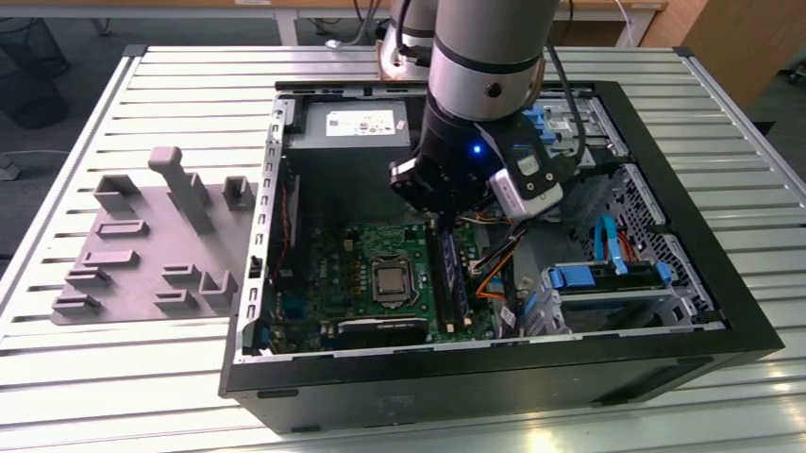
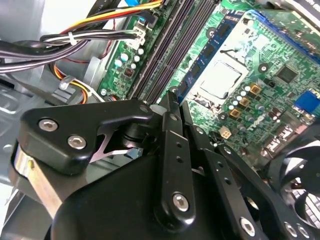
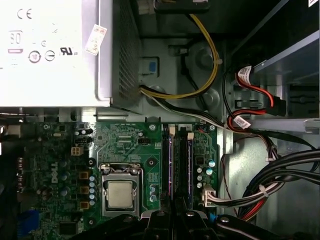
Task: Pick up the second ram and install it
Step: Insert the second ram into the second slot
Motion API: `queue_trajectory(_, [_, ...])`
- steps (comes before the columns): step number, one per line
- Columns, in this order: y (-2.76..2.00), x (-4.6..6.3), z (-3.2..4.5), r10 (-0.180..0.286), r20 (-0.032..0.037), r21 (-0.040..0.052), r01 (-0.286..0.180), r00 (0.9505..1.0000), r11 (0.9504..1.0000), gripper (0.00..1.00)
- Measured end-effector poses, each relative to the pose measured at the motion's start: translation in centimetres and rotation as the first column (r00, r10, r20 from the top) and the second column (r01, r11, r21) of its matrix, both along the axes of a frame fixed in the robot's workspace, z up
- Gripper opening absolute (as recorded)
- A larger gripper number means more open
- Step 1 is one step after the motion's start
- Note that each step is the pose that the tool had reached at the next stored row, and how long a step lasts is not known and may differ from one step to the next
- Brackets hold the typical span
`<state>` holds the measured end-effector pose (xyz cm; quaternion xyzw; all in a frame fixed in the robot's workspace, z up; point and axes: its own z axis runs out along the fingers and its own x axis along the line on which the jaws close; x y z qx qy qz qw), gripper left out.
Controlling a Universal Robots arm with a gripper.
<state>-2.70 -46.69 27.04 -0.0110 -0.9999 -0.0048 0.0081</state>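
A robot arm is reaching down into an open computer case (image 1: 705,349) lying on a slatted metal counter (image 1: 151,377), its pincer (image 1: 441,222) hanging just above the memory slots beside the processor socket (image 1: 393,280) on the green motherboard (image 3: 125,150). In the second wrist view, the second ram (image 2: 212,45) is held above the board, between the black fingers (image 2: 172,107). The pincer is nearly closed. A grey fixture tray (image 1: 145,250) is lying toward the exterior view's left.
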Motion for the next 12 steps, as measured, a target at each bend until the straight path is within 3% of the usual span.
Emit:
queue_trajectory(3, [0.0, 0.09, -0.44, -0.002, -0.0003, 0.0002, 0.002, 1.0, 1.0, 0.14])
queue_trajectory(8, [-0.03, 0.1, -0.45, -0.003, -0.0004, 0.0001, 0.003, 1.0, 1.0, 0.14])
queue_trajectory(12, [-0.42, 0.11, -0.73, -0.003, -0.0018, 0.0002, 0.003, 1.0, 1.0, 0.14])
